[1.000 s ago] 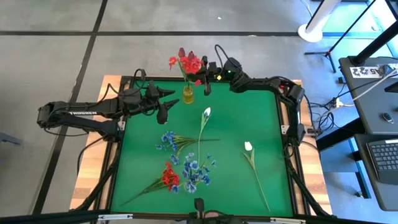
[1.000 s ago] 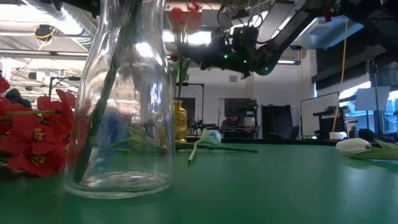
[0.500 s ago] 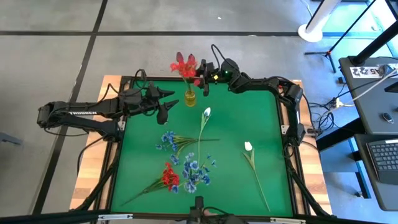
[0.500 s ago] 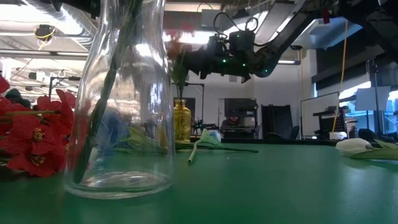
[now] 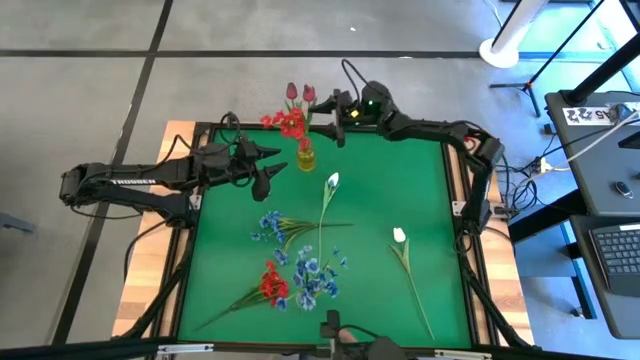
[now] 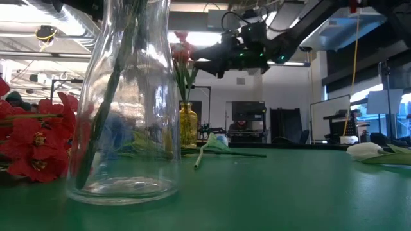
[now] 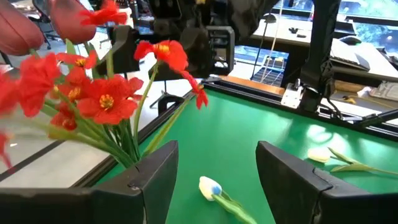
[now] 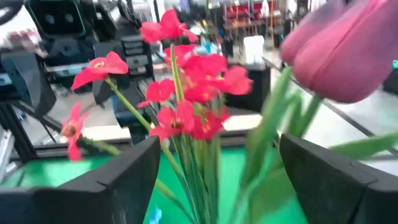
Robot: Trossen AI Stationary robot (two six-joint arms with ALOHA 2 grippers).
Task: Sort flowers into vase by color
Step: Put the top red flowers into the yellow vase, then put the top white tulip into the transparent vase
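A small yellow vase (image 5: 304, 157) stands near the table's far edge, holding red flowers (image 5: 290, 122) and dark pink tulip buds (image 5: 300, 93). My right gripper (image 5: 336, 118) hovers open just right of those blooms. In its wrist view the stems (image 8: 193, 168) rise between its spread fingers, and I see no touch. My left gripper (image 5: 270, 166) waits open just left of the vase. Two white tulips (image 5: 333, 181) (image 5: 399, 236), blue sprays (image 5: 272, 226) and a red cluster (image 5: 273, 285) lie flat on the green mat.
A clear glass vase (image 6: 128, 102) stands close in front of the low camera, near the table's near edge. The black table frame (image 5: 455, 170) rims the mat. Bare mat lies to the right of the white tulips.
My right gripper has opened and let go of the red flower, and is still beside the vase. The red cluster has sunk lower into the yellow vase and leans a little left, so the pink buds now show above it.
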